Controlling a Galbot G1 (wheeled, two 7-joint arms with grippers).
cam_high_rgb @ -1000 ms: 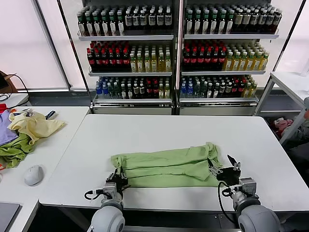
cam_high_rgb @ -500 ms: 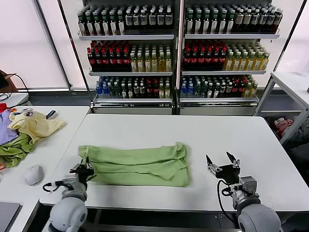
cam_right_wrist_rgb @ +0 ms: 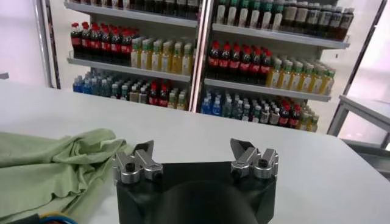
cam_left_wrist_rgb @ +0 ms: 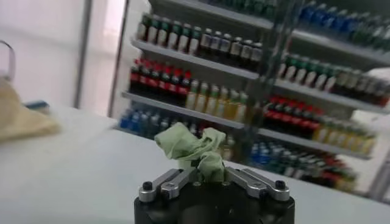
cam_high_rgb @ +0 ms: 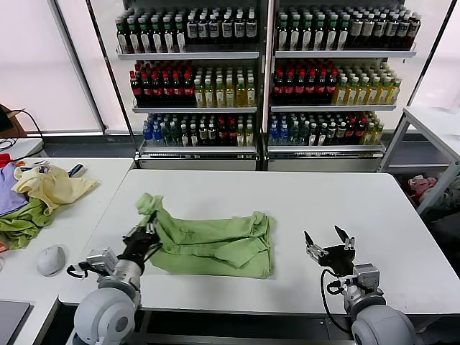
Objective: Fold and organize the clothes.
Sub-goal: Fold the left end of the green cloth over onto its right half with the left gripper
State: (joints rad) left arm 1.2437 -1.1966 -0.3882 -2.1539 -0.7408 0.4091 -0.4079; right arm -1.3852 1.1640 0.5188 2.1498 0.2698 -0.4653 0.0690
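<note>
1. We see the light green shirt (cam_high_rgb: 212, 243) lying bunched on the white table (cam_high_rgb: 287, 198), toward the table's left-front part, folded into a rough band.
2. Its left end is lifted off the surface and stands up as a crumpled peak; the rest lies flat with wrinkles.
3. The left gripper (cam_high_rgb: 141, 239) is at that raised end, fingers clamped on a wad of the green cloth. In the left wrist view the fabric (cam_left_wrist_rgb: 196, 152) bulges up from between the closed fingers (cam_left_wrist_rgb: 164, 182).
4. The right gripper (cam_high_rgb: 327, 244) hovers over bare table just beside the shirt's right edge, not touching it. Its fingers (cam_right_wrist_rgb: 137, 161) stand well apart and hold nothing.
5. In the right wrist view, the shirt's edge (cam_right_wrist_rgb: 49, 170) lies off to one side of the open jaws.
6. On the side table at the robot's left: a pale yellow garment (cam_high_rgb: 50, 188), a darker green garment (cam_high_rgb: 20, 224) and a computer mouse (cam_high_rgb: 49, 260).
7. Behind the table, shelves of bottles (cam_high_rgb: 259, 79).
</note>
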